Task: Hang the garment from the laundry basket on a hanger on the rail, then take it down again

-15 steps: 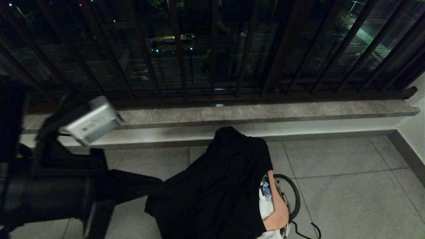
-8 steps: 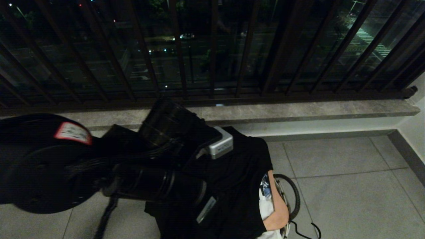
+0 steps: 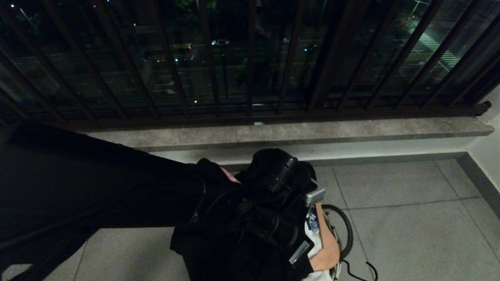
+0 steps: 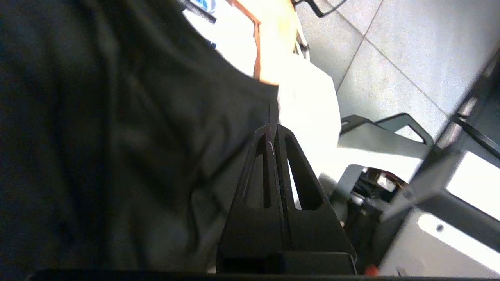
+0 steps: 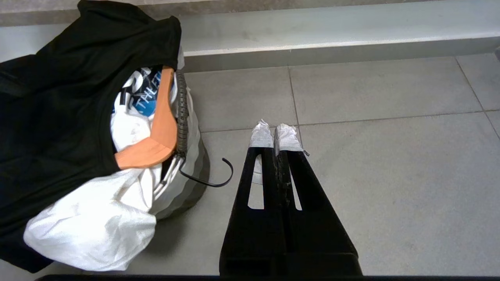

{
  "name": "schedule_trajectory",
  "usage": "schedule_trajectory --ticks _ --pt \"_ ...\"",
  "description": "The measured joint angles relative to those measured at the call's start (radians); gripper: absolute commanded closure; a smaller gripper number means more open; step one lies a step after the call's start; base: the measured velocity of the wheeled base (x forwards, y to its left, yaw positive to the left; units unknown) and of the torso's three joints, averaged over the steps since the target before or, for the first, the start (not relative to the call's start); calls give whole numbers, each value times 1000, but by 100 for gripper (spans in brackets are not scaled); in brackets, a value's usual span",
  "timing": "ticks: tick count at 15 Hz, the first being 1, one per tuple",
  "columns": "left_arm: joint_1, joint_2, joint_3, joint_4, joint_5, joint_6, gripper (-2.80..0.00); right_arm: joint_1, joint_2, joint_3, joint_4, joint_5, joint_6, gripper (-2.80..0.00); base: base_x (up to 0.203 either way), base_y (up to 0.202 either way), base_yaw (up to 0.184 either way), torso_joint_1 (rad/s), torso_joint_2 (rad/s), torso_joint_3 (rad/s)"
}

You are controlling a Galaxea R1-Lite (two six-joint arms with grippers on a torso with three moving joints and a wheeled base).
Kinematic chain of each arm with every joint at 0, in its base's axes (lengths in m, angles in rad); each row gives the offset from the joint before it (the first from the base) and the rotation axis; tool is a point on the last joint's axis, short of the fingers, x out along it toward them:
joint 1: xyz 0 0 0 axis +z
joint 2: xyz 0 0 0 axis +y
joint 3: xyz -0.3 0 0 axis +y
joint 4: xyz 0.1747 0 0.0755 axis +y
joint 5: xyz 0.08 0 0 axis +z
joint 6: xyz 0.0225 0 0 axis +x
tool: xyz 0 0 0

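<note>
The black garment [image 5: 58, 97] lies draped over the laundry basket [image 5: 191, 171], whose black loop handle [image 3: 347, 228] shows beside it on the floor. An orange hanger [image 5: 156, 144] sits in the basket on white cloth [image 5: 90, 230], and its black hook [image 5: 218, 177] sticks out over the rim. My left arm [image 3: 156, 195] reaches across over the basket. The left gripper [image 4: 273, 130] is shut, its tips at the garment's [image 4: 117, 136] edge next to the white cloth, with nothing gripped. The right gripper [image 5: 275, 134] is shut above the floor beside the basket. The rail is out of view.
A stone ledge [image 3: 312, 132] runs behind the basket with dark balustrade bars [image 3: 250, 58] above it. Grey floor tiles [image 3: 410, 218] spread to the right, ending at a wall [image 3: 488, 152]. Parts of my base [image 4: 390, 195] show close to the basket.
My left arm has swung in from the left and come down over the garment on the basket. The basket, garment and right gripper have not moved.
</note>
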Motion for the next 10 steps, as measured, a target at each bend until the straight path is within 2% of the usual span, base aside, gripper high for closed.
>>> schedule_trajectory --ticks 4,10 --pt "-3 93 -60 1 -104 4 0 0 0 0 0 0 0 0 0 0 0 0 0 0" --pt "-31 204 -162 5 -106 1 0 0 0 0 0 0 0 0 0 0 0 0 0 0"
